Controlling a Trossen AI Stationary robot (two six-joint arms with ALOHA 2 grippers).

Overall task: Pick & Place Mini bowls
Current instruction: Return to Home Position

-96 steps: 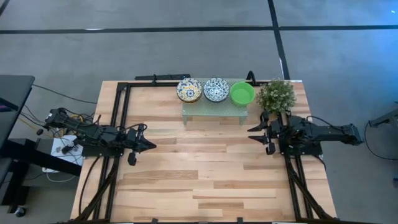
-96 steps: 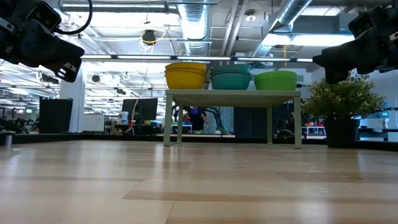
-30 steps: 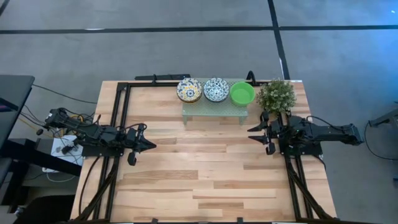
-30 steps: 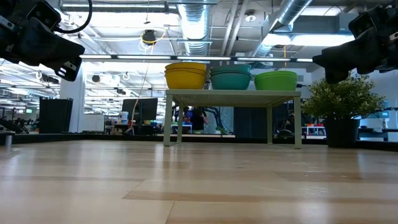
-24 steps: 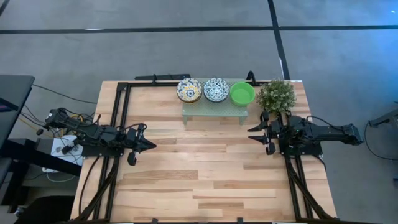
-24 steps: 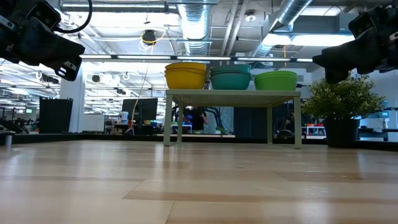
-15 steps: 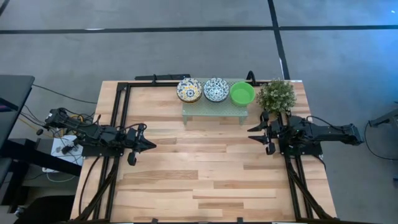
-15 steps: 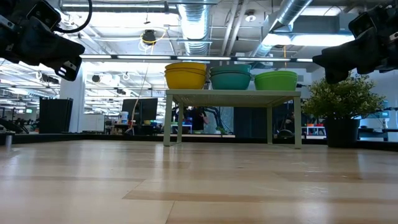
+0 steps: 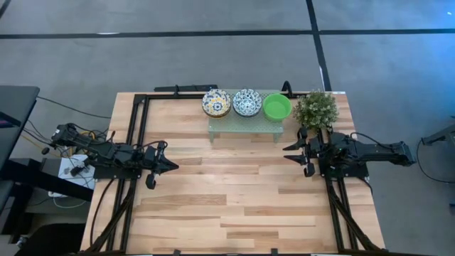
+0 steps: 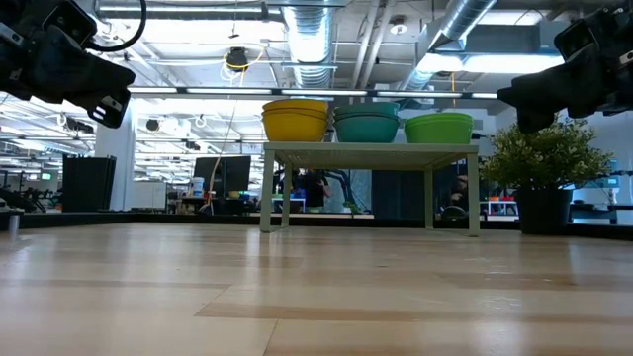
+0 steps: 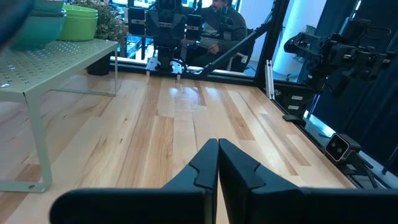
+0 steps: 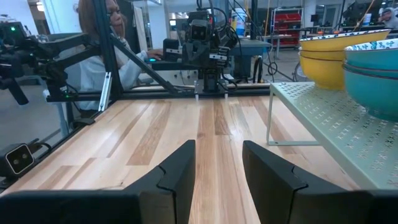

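Three nested stacks of mini bowls stand side by side on the pale-green rack [image 9: 245, 126] at the table's far edge. One stack is patterned with a yellow outside [image 9: 216, 103] [image 10: 295, 121], one patterned with a teal outside [image 9: 247, 103] [image 10: 366, 124], and one plain green [image 9: 276, 107] [image 10: 438, 128]. My left gripper [image 9: 175, 166] [image 11: 217, 163] hovers at the table's left side, shut and empty. My right gripper [image 9: 286, 153] [image 12: 217, 168] hovers at the right side near the rack's right end, open with nothing between its fingers. Both point level toward the table's middle.
A small potted plant [image 9: 316, 109] stands at the far right corner, just beyond my right gripper. Black frame rails [image 9: 138, 135] run along the table's left, right and far edges. Bare wood lies between the arms and toward the near edge. Seated people [image 12: 102, 37] show beyond the table.
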